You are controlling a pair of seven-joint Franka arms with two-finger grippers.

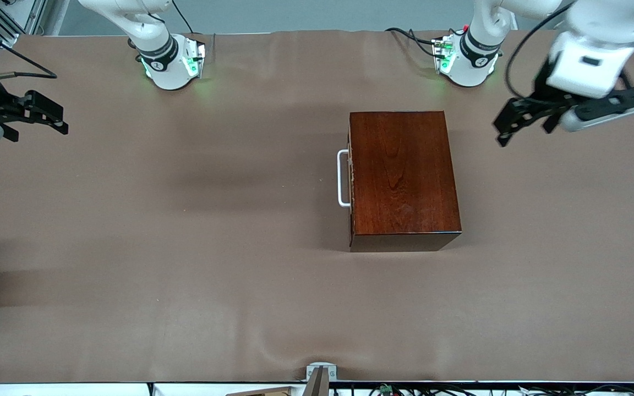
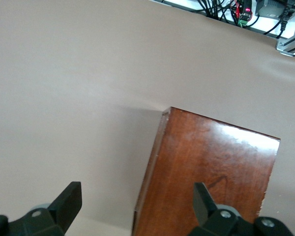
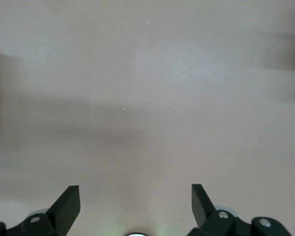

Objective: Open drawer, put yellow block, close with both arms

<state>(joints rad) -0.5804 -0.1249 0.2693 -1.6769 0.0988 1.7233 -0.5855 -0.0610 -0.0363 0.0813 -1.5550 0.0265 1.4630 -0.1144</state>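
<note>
Your left gripper (image 1: 507,129) hangs in the air over the bare table (image 1: 185,247) at the left arm's end, its two black fingers (image 2: 69,199) spread wide with nothing between them. From that gripper, the dark mahogany box (image 1: 402,179) stands on the table toward the middle, well apart from the fingertips; in the left wrist view you see the box's glossy top (image 2: 211,177) between and past the parted fingers. The drawer (image 1: 351,179) sits pushed fully into the box, its front flush with the box's face. That face points toward the right arm's end, and the white U-shaped handle (image 1: 343,179) stands out from it. Your right gripper (image 1: 42,118) hangs over the table's edge at the right arm's end, far from the box, with its fingers (image 3: 66,204) likewise spread and empty; its wrist view shows only plain brown tabletop under it. The two white arm bases (image 1: 171,63) with green lights stand along the table edge farthest from the front camera, the left arm's base (image 1: 468,58) being the one closer to the box. You cannot see the yellow block in any view.
</note>
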